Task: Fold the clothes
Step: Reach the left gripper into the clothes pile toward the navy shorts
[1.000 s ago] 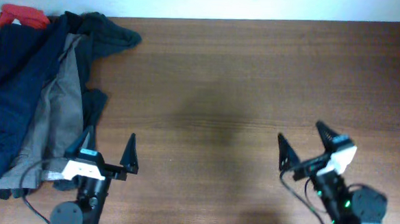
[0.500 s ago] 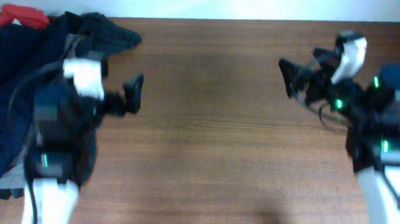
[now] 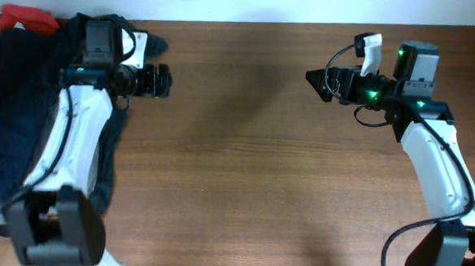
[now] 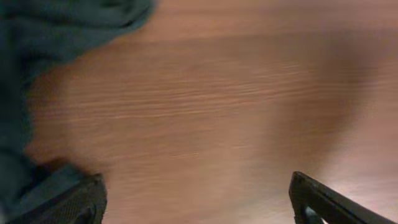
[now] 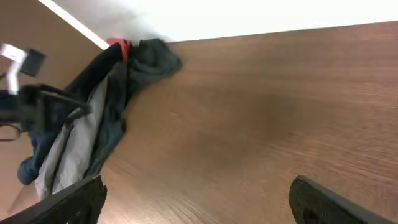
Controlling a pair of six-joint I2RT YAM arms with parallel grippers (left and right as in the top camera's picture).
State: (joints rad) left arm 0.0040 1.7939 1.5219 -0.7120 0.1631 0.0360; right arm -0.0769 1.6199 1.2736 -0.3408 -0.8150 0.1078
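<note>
The clothes lie in a heap at the table's left edge. Dark navy shorts (image 3: 12,89) make up most of it. A small red piece (image 3: 28,18) is at the far corner, and a black garment's end (image 3: 150,42) sticks out to the right. In the right wrist view I see the heap (image 5: 115,93) with grey trousers (image 5: 74,143) among it. My left gripper (image 3: 157,81) is open and empty, over bare wood just right of the heap; the dark cloth (image 4: 62,25) shows at upper left in its wrist view. My right gripper (image 3: 318,78) is open and empty at the far right, pointing left.
The wooden table (image 3: 244,166) runs between the two arms. A white wall edge (image 3: 309,6) borders the far side. My left arm (image 3: 66,140) lies over the right part of the heap.
Both arms have moved from the near edge and reached to the far side. The left gripper now sits by the heap's top right end, the right gripper points left. The clothes have not moved.
</note>
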